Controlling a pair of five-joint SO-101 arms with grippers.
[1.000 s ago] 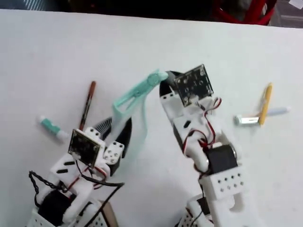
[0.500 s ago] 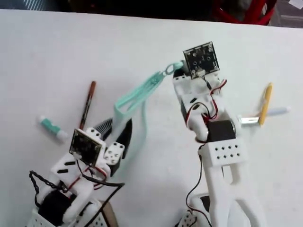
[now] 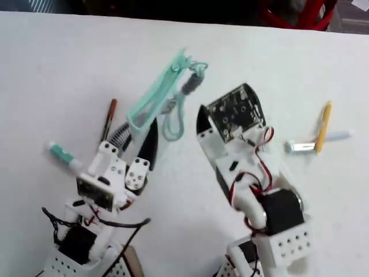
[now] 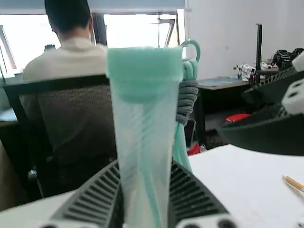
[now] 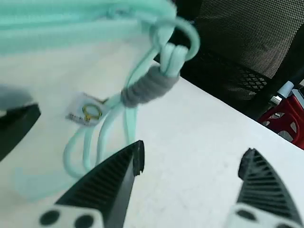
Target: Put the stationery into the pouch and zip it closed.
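Observation:
A mint-green translucent pouch (image 3: 154, 99) is held off the table, its lower end clamped in my left gripper (image 3: 136, 137), which is shut on it. In the left wrist view the pouch (image 4: 142, 123) stands upright between the ribbed fingers (image 4: 90, 202). A mint cord with a grey wrap (image 3: 190, 84) hangs loose from the pouch's far end. My right gripper (image 3: 203, 119) is open just beside that cord, apart from it; its own view has the cord (image 5: 147, 88) and a small tag (image 5: 88, 111) ahead of the spread fingers (image 5: 111, 183). A brown pen (image 3: 108, 117) and a teal-and-white stick (image 3: 63, 156) lie left of the pouch.
A yellow pencil (image 3: 323, 126) lies across a silver-white marker (image 3: 316, 143) at the table's right. A dark table edge runs along the back, with red chair parts (image 3: 300, 14) beyond. Free table surface lies beyond the pouch and between the arms.
My right gripper let go of the pouch's cord end, opened and drew back toward the near side. The left arm swung the pouch up and toward the far side; the cord now dangles.

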